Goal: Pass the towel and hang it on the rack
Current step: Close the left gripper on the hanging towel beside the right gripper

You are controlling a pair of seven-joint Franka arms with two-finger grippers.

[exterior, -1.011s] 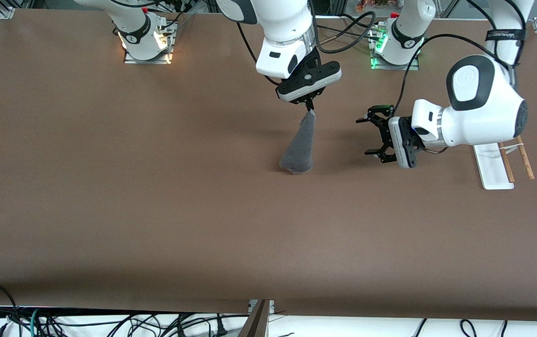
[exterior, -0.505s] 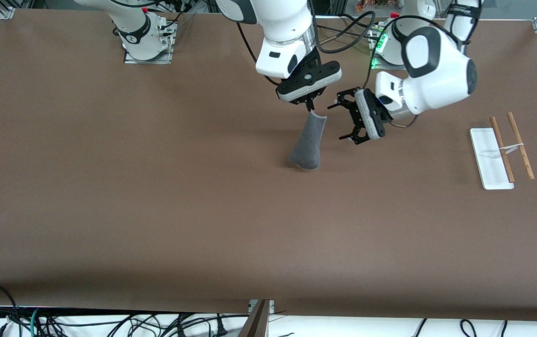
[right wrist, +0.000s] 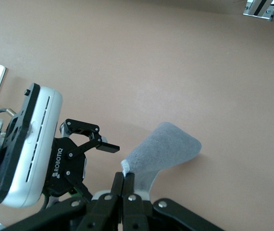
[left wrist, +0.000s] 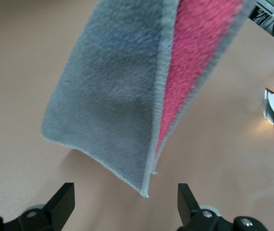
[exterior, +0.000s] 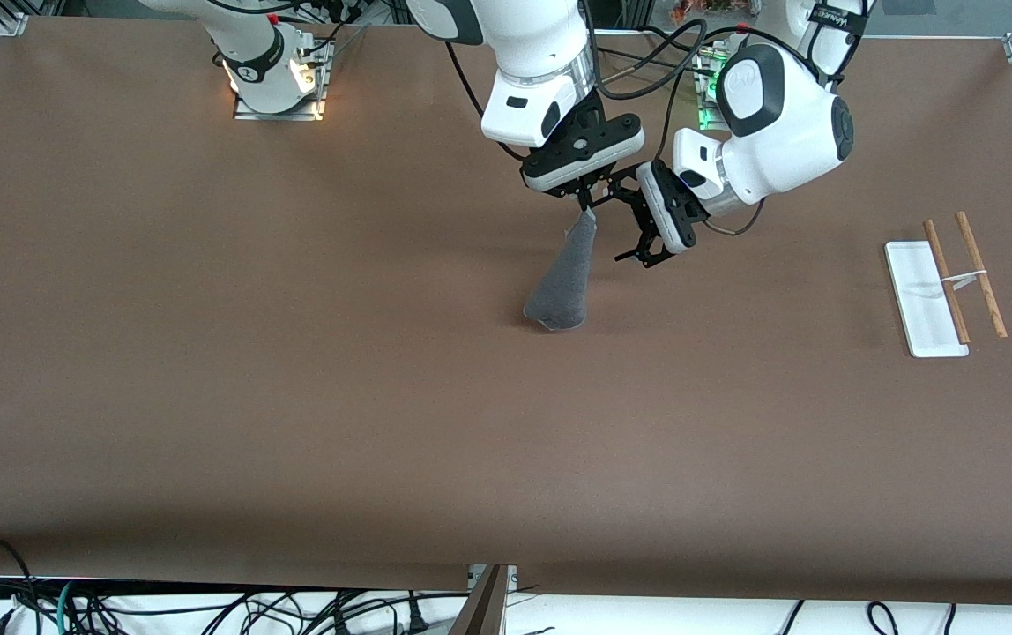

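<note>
From the front, the right gripper (exterior: 584,199) hangs over the middle of the table (exterior: 206,353), its fingers pinched shut on the top corner of the one towel (exterior: 562,280), which dangles with its free end low, likely so the other arm can reach it. The left gripper (exterior: 629,225) sits just beside the towel's upper part with its fingers spread wide, holding nothing. The single rack (exterior: 947,284) stands well apart, toward the left arm's end of the table. The left wrist view shows the towel (left wrist: 127,91) hanging in front of two open fingertips (left wrist: 65,199), grey face beside pink. The right wrist view shows the closed fingers (right wrist: 123,185) gripping the towel's (right wrist: 163,149) edge, with the left gripper (right wrist: 91,139) beside it. Two arms, one towel, one rack.
</note>
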